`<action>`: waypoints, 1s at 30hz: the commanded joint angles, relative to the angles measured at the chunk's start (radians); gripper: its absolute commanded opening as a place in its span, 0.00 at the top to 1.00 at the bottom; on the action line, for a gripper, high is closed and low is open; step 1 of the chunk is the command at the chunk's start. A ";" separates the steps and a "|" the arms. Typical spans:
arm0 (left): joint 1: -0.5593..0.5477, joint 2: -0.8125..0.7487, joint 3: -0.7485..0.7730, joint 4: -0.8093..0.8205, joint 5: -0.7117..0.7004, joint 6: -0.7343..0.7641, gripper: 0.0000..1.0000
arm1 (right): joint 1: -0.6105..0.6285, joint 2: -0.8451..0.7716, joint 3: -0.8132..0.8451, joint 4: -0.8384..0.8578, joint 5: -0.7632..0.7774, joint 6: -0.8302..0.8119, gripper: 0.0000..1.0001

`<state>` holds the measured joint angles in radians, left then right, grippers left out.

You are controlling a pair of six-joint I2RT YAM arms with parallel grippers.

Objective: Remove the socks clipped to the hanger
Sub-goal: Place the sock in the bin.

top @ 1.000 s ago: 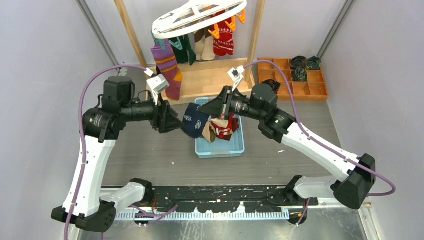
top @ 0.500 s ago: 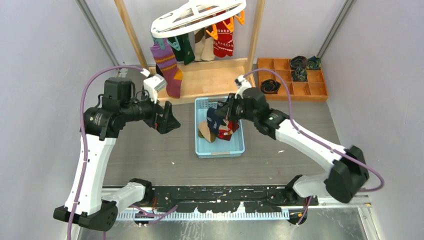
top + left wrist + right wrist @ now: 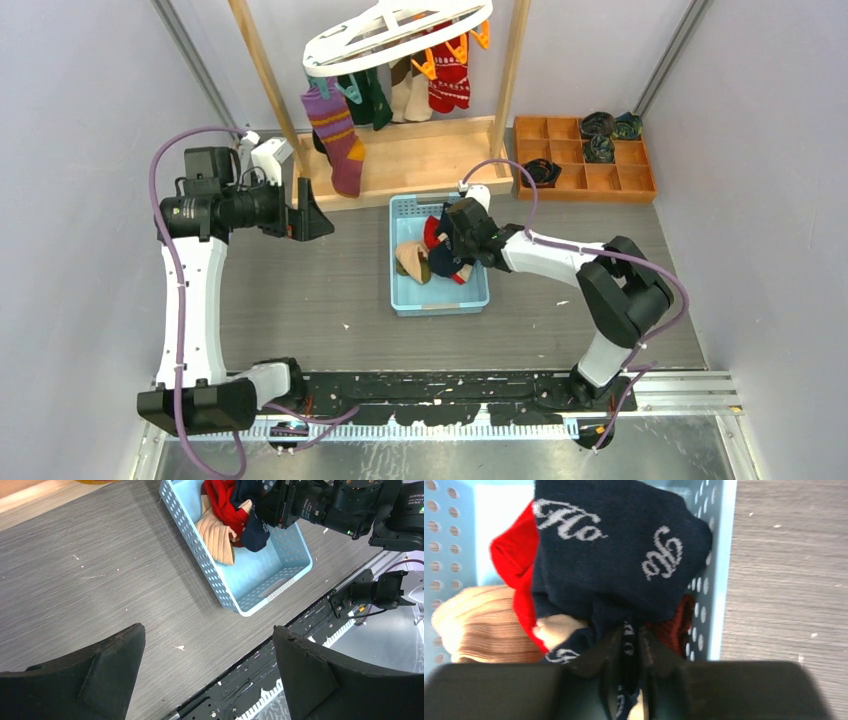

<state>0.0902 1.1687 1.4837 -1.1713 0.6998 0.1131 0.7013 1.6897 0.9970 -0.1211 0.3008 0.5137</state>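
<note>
Striped sock [image 3: 335, 140] hangs lengthwise down from hanger [image 3: 340, 42], beyond and right of left gripper [image 3: 208, 630], the nearer one, jaws wide and empty; right gripper [image 3: 629, 645], narrow, pinches navy sock [image 3: 614, 555] low in basket [image 3: 724, 555].

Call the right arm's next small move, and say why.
Probably open the right jaws and let go. They pinch the navy fabric sock with white lettering, which lies in the light blue perforated plastic basket, above a red sock and a beige ribbed sock lying in it.
</note>
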 commanded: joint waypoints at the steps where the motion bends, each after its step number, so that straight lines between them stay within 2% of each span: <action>1: 0.019 0.000 0.003 0.012 0.058 0.006 0.00 | 0.024 -0.046 0.038 -0.016 0.149 -0.037 0.57; 3: 0.026 -0.003 0.009 0.011 0.059 0.008 0.00 | 0.027 -0.134 0.020 -0.029 0.138 -0.034 0.38; 5: 0.029 -0.005 0.017 0.006 0.062 0.010 0.00 | 0.027 -0.224 0.025 -0.055 0.122 -0.031 0.32; 7: 0.033 -0.001 0.026 -0.001 0.071 0.007 0.00 | 0.027 -0.296 0.046 -0.095 0.093 -0.024 0.31; 9: 0.036 0.004 0.035 -0.006 0.082 0.002 0.00 | 0.028 -0.343 0.065 -0.128 0.047 -0.009 0.34; 12: 0.038 0.005 0.033 0.005 0.083 -0.010 0.00 | 0.028 -0.365 0.069 -0.112 -0.058 0.025 0.45; 18: 0.039 0.006 0.027 0.012 0.078 -0.026 0.00 | 0.013 -0.234 0.035 -0.005 -0.218 0.098 0.64; 25: 0.046 -0.005 0.029 0.006 0.077 -0.019 0.00 | -0.044 -0.025 0.011 0.085 -0.269 0.140 0.67; 30: 0.050 -0.008 0.031 -0.002 0.079 -0.009 0.00 | -0.042 0.005 0.004 0.075 -0.270 0.139 0.69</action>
<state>0.1318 1.1740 1.4830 -1.1721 0.7544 0.0914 0.6529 1.7145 1.0000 -0.0822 0.0441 0.6407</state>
